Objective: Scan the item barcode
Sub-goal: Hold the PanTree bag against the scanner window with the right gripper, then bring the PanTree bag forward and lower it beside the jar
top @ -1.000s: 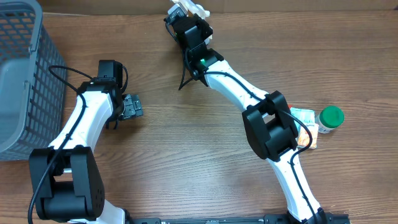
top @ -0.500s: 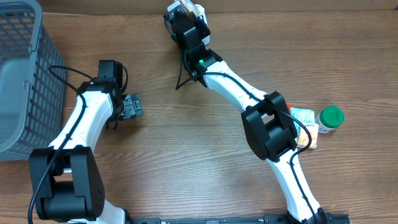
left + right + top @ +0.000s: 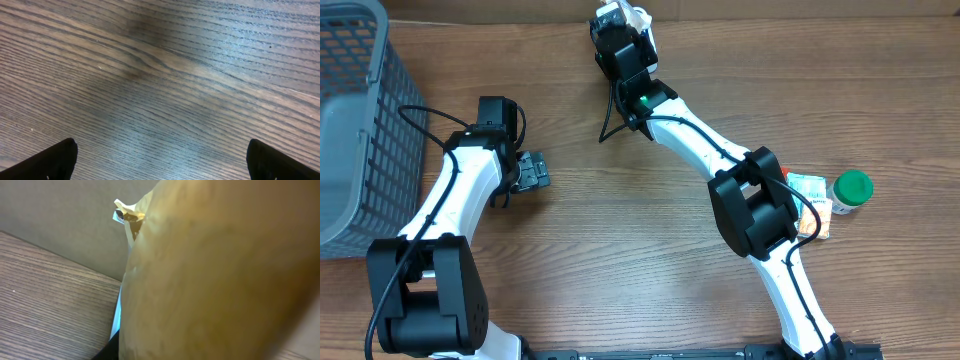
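Note:
The item, a pale yellow-tan packet (image 3: 632, 16), is at the table's far edge, and my right gripper (image 3: 620, 24) is shut on it. In the right wrist view the packet (image 3: 220, 275) fills most of the picture, with a crimped corner at the top. It hides the fingers except for a dark sliver at the bottom left. No barcode shows on it. My left gripper (image 3: 532, 172) hangs low over bare wood at the left. It is open, with its two black fingertips (image 3: 55, 160) far apart and nothing between them.
A grey mesh basket (image 3: 360, 110) stands at the left edge. A green-lidded jar (image 3: 852, 190) and some small packets (image 3: 810, 192) lie at the right, beside the right arm's base. A brown wall runs along the far edge.
My right gripper has swung slightly with the packet at the far edge, first left and then back a little. The left arm has not moved.

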Available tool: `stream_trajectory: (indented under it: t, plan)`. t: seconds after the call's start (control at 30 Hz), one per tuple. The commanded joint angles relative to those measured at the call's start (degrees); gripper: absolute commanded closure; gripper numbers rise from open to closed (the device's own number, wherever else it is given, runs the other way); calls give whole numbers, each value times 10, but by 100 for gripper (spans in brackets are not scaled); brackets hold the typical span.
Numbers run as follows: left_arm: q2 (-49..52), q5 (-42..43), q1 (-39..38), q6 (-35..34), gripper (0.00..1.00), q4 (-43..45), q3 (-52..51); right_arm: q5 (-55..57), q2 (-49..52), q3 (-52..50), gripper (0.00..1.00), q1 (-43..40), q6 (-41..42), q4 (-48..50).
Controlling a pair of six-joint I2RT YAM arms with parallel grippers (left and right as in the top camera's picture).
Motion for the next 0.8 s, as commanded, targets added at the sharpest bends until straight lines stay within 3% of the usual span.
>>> stream_trajectory:
  t: [0.0, 0.17, 0.33, 0.53, 0.77]
  plan:
    - [6, -8, 2, 11, 0, 0, 9, -5, -39, 2, 97, -2, 15, 3]
    - [6, -8, 2, 11, 0, 0, 9, -5, -104, 2, 97, -4, 54, -29]
    - [6, -8, 2, 11, 0, 0, 9, -5, -165, 2, 97, -7, 117, -128]
    - [6, -8, 2, 11, 0, 0, 9, -9, -221, 2, 97, -18, 176, -355]
    - [6, -8, 2, 11, 1, 0, 9, -155, -229, 0, 96, -63, 192, -654]
